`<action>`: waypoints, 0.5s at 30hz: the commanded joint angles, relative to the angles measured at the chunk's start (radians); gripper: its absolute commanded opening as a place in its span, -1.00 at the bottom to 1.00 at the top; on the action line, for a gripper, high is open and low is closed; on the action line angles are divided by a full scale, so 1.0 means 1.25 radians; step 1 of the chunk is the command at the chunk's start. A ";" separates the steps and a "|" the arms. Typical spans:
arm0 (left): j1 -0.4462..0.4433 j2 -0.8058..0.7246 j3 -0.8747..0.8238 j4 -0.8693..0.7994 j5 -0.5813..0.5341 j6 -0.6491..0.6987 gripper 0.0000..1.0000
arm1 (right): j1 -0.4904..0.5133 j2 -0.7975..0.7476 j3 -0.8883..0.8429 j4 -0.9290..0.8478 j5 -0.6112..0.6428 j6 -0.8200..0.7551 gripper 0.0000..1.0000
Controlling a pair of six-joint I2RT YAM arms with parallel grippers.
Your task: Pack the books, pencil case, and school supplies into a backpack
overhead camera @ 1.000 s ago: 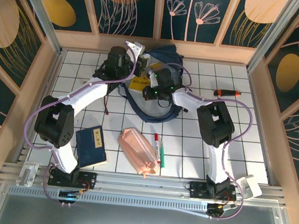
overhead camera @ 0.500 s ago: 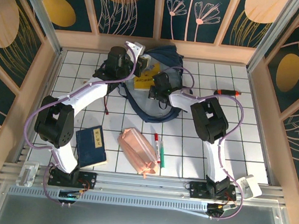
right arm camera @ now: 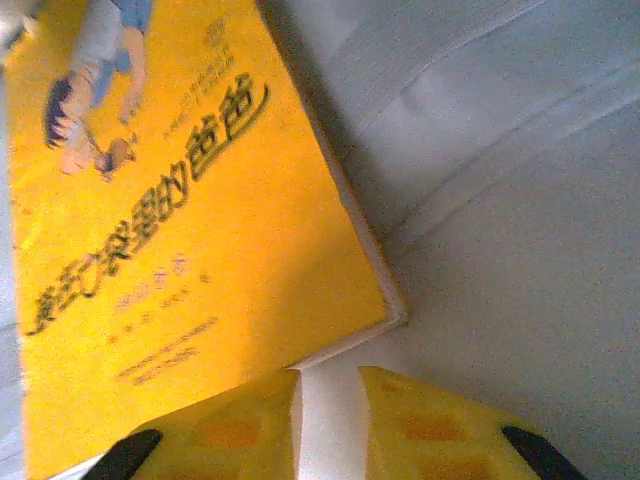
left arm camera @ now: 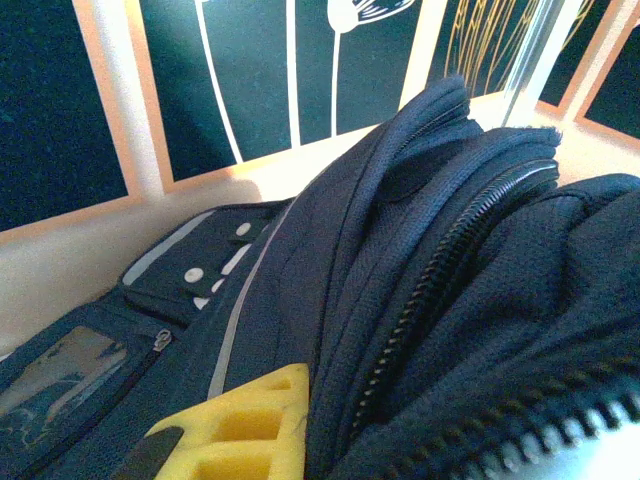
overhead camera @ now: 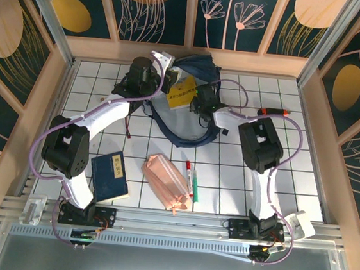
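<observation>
1. While the left claw (overhead camera: 170,77) is clamped shut on the navy rim of the backpack (left arm camera: 420,230) at the far middle of the table (overhead camera: 280,158), it props the mouth of the bag open.
2. The right claw (right arm camera: 330,420) sits just at the near corner of the yellow book (right arm camera: 190,230). Its jaws are parted by a narrow gap and nothing shows between them. The book lies tilted on the pale lining inside the opening.
3. First risk: the book looks only shallowly seated. If the right claw pulls away with a finger catching that corner, the book could be dragged back out.
4. Second risk: the fabric is soft and the left claw's bite looks small. A slip there would let the flap fall over the book and close the mouth before anything else goes in.
5. The navy book (overhead camera: 111,176) lies near left, the pencil case (overhead camera: 168,184) near middle, and the marker pen (overhead camera: 190,177) just to the right of the case. All three are well apart from the backpack.
6. Third risk: the pencil case is long and limp. Gripped at one end, it may sag and snag on the zipper edge on the way in.
</observation>
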 commanded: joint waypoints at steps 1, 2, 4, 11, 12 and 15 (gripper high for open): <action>-0.007 -0.038 0.003 0.144 0.033 -0.009 -1.00 | 0.000 -0.157 -0.064 0.079 -0.133 -0.059 -0.46; -0.007 -0.038 0.000 0.147 0.029 -0.012 -1.00 | 0.000 -0.192 -0.094 0.083 -0.152 -0.065 -0.44; -0.007 -0.038 -0.004 0.147 0.018 -0.016 -1.00 | 0.003 -0.252 -0.147 0.074 -0.183 -0.088 -0.40; -0.007 -0.027 0.009 0.146 0.014 -0.012 -1.00 | 0.104 -0.421 -0.269 0.002 -0.321 -0.305 -0.33; -0.007 -0.025 0.017 0.137 0.015 -0.003 -1.00 | 0.133 -0.427 -0.261 -0.018 -0.346 -0.352 -0.31; -0.007 -0.023 0.033 0.113 0.010 0.023 -1.00 | 0.234 -0.420 -0.264 -0.015 -0.454 -0.548 -0.26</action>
